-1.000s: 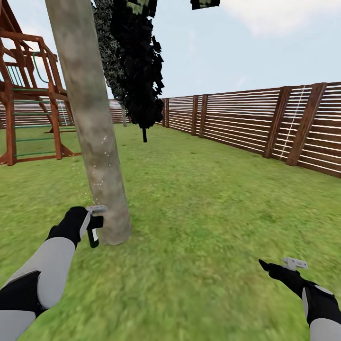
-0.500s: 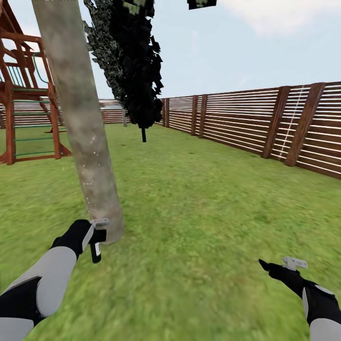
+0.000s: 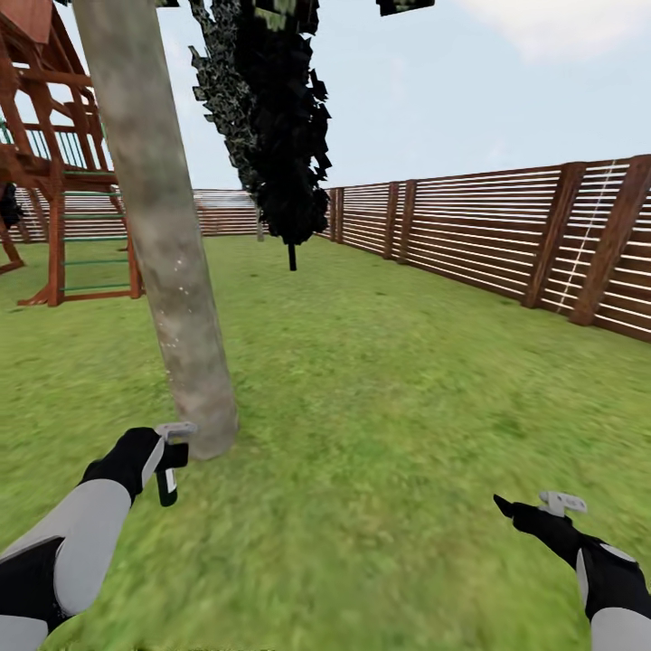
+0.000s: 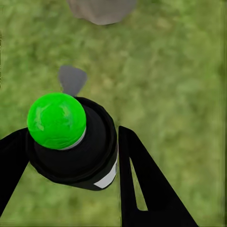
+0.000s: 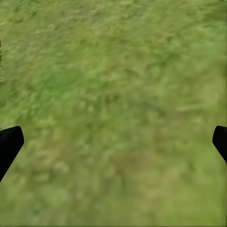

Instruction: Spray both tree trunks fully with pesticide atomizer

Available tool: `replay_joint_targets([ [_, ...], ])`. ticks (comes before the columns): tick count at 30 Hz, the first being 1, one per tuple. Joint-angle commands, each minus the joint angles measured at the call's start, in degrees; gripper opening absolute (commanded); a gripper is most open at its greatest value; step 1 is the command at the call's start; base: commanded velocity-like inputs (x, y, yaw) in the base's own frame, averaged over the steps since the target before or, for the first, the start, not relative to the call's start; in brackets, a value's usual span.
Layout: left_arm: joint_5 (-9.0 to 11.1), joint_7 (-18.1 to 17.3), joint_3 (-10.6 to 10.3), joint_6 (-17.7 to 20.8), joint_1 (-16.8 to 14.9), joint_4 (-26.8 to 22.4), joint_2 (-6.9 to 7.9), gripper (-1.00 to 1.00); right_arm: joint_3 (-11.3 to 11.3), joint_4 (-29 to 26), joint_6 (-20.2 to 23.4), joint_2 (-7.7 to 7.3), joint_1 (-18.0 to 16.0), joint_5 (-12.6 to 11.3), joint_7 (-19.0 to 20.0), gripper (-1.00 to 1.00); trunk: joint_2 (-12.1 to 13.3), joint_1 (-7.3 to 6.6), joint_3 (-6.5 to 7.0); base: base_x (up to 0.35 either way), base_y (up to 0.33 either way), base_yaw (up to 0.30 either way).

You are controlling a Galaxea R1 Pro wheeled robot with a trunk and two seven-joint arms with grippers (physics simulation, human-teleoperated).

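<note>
Left gripper [image 3: 165, 452]: It is low on the left side of the head view. Its black fingers [image 4: 142, 189] are closed around the pesticide atomizer.
Pesticide atomizer [image 3: 168, 470]: It is small and dark, with a green top. It sits in the left gripper, just beside the foot of the big tree trunk. In the left wrist view it is a black round shape with a bright green ball [image 4: 56, 120] on top, held between the 2 fingers.
Play frame [image 3: 63, 208]: It is a brown wooden climbing frame with green rungs. It stands far back on the left, behind the trunk.
Tree trunk [image 3: 163, 235]: It is thick, pale grey-brown and bare. It leans a little and stands on the grass just past the left gripper. Its foot also shows as a grey patch [image 4: 101, 9] in the left wrist view.
Pesticide [image 3: 185, 294]: A few tiny white dots sit on the trunk about halfway up. Most of the bark looks bare.
Dark tree [image 3: 280, 136]: It has a thin trunk and black leaves. It stands further back, near the middle.
Lawn [image 3: 389, 380]: It is green grass all around.
Fence [image 3: 506, 235]: It is brown, with flat wooden slats. It runs along the back and the right side.
Right gripper [image 3: 520, 508]: It is low on the right, over the grass, well apart from the tree. Its 2 black tips [image 5: 9, 144] are wide apart and hold nothing.
</note>
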Motion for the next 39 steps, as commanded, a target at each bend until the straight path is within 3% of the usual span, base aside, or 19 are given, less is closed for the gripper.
replay_joint_targets([
  [1,0.01,0.0,0.01,-0.49,0.0,-0.02,0.0,-1.0,0.02,0.0,0.0,0.0,-0.01,0.0,-0.01,1.0,0.0,0.0,0.0,0.037,-0.3,0.229],
  [6,0.11,0.0,0.12,-2.94,0.0,0.04,0.03,-1.0,0.0,0.03,0.0,0.01,0.0,0.0,-0.07,1.0,0.0,0.0,0.0,0.108,-0.3,0.241],
  [25,0.07,0.0,0.08,-3.18,0.0,0.04,0.0,-1.0,0.0,0.06,0.0,0.01,0.0,0.0,-0.12,1.0,0.0,0.0,0.0,0.208,-0.272,0.243],
  [32,0.12,0.0,0.08,-3.14,0.08,1.25,-0.11,-1.0,0.0,0.01,0.01,0.0,0.0,0.0,-0.16,1.0,0.0,0.0,0.0,0.039,-0.321,0.229],
  [39,0.12,0.0,0.01,-3.09,0.01,0.71,-0.11,-1.0,-0.08,0.06,-0.02,-0.02,0.0,0.0,-0.17,1.0,0.0,0.0,0.0,0.0,-0.243,0.024],
])
